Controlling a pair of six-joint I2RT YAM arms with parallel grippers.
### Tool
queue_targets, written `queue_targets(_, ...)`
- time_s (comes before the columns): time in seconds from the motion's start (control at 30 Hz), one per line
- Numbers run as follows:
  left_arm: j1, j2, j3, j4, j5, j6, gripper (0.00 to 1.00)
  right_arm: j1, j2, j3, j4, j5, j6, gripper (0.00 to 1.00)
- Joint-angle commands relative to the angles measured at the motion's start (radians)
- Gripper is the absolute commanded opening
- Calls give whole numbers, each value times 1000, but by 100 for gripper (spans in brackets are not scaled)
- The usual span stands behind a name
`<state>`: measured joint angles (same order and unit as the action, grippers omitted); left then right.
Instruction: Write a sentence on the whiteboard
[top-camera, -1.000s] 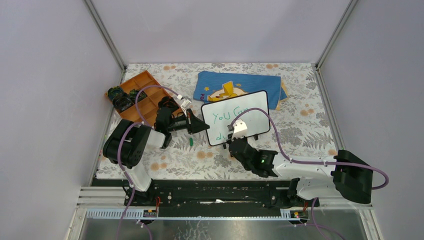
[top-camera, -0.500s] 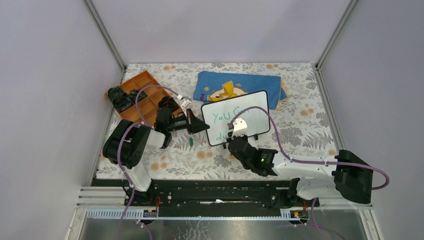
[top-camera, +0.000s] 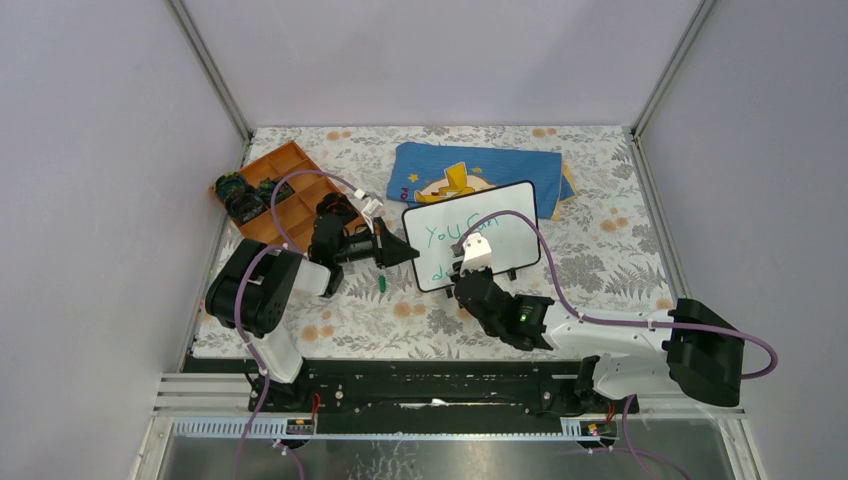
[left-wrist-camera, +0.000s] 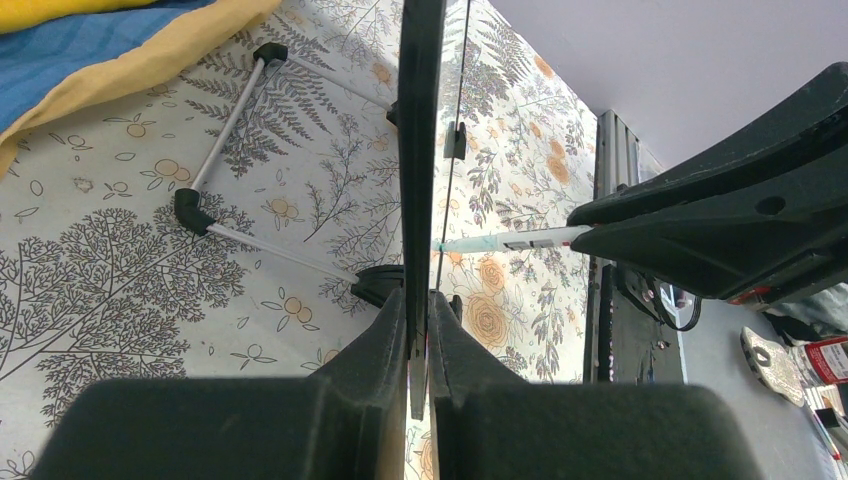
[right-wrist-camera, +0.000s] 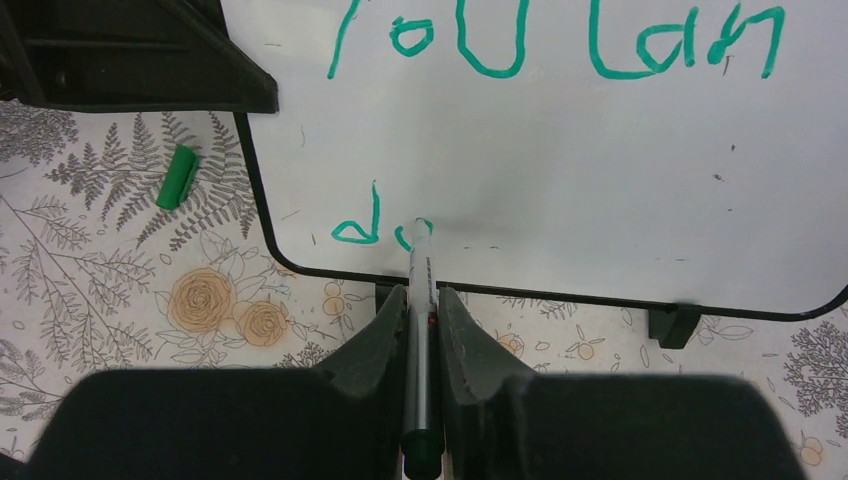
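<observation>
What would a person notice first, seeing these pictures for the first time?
Probably the green writing "You Can" on the upright whiteboard in the middle. The right gripper holds a marker to the second line, while the left gripper clamps its left edge.

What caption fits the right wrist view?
Right claw holds green marker on whiteboard, second line begun under "You Can".

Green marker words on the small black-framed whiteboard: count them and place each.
3: "You" top left, "Can" top right, and an unfinished "do" lower left at the green marker tip. None appears hidden.
</observation>
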<state>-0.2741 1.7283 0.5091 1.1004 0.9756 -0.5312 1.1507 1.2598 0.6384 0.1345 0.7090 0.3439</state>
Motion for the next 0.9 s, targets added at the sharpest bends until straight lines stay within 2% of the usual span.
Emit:
queue_targets(0.0, -34, 11, -4, -105, -1, 45, 0, -6, 7, 39, 56, -24, -11, 0)
queue_targets(0.47, -34, 12, -3, -108, -1, 46, 0, -2, 22, 35, 27, -46, 19, 0)
queue_targets(0.87, -34, 11, -2, -109, -3, 47, 0, -33, -169, 24, -35, 13, -5, 0)
